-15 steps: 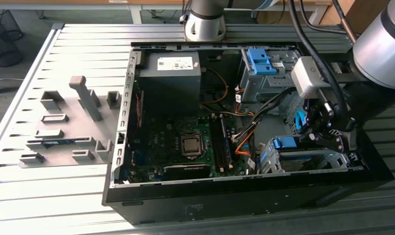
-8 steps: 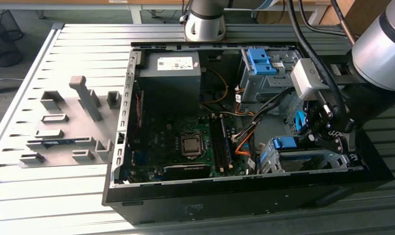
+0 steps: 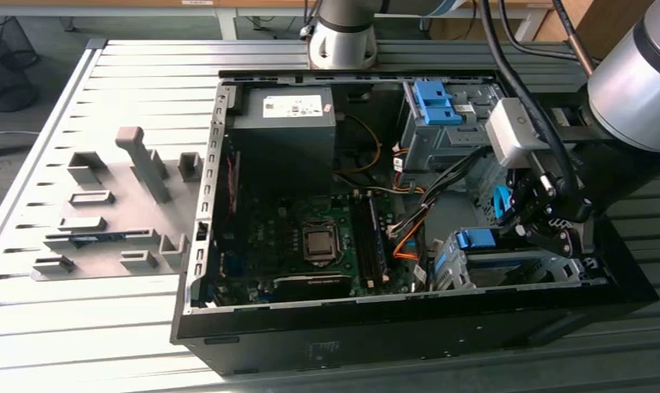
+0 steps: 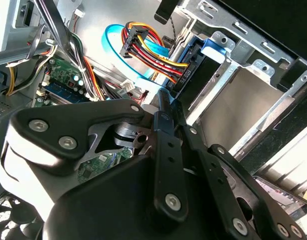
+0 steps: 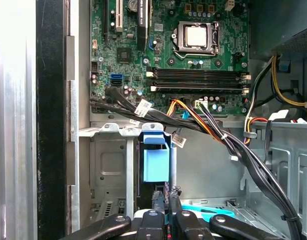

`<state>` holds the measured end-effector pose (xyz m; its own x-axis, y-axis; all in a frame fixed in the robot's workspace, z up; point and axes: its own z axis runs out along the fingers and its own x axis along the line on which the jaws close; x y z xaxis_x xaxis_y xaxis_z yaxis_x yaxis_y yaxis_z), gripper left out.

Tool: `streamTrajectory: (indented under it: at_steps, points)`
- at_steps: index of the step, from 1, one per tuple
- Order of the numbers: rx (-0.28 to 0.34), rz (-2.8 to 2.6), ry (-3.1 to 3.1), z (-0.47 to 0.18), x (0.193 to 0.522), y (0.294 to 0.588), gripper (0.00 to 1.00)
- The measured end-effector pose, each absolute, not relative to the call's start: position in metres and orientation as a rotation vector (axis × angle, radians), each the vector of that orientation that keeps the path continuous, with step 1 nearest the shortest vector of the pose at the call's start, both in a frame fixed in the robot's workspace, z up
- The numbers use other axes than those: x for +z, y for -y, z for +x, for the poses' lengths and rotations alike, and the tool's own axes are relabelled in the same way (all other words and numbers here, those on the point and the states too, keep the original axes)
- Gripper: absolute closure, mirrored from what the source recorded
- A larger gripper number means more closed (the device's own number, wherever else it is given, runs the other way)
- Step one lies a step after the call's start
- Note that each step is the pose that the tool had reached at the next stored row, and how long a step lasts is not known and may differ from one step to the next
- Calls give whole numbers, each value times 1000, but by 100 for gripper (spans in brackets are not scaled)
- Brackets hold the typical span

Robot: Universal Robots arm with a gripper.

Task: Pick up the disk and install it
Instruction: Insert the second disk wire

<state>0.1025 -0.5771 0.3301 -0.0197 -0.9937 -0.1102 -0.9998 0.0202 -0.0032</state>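
Exterior view, from its left to its right.

1. The surface (image 3: 111, 336) is ribbed light-grey metal. A set of matt grey blocks (image 3: 123, 213), upright and slotted, stands on it.
2. The computer case (image 3: 418, 336) is black sheet metal, lying open. Inside, a dark grey box (image 3: 284, 135) carries a small white sticker (image 3: 294, 105); its print is too small to read. Beside it lies the green circuit board (image 3: 297, 246) with a square silver socket.
3. A bright blue plastic latch piece (image 3: 434, 102) sits in the bare-metal cage at the far side. Orange, yellow and black cables (image 3: 412, 233) run between the cages.
4. The disk (image 3: 477, 240) sits in the perforated steel bay at the near corner. In the first wrist view its blue plastic end (image 5: 156, 162) stands between the bay walls.
5. The pincer (image 3: 543, 214) is black, with bolted link arms, and hangs just above that bay. In the first wrist view the pincer (image 5: 165, 196) has its fingers drawn almost together, with something most likely between them and the tips just beside the disk's blue end. Contact cannot be confirmed.
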Motion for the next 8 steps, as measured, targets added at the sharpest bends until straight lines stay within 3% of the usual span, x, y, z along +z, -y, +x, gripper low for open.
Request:
streamTrajectory:
  at_steps: [2,3,8]
  points:
    - [115,-2141,-2184,103,330,577,83]
    - [115,-2141,-2184,103,330,577,77]
    - [115,-2141,-2184,103,331,577,77]
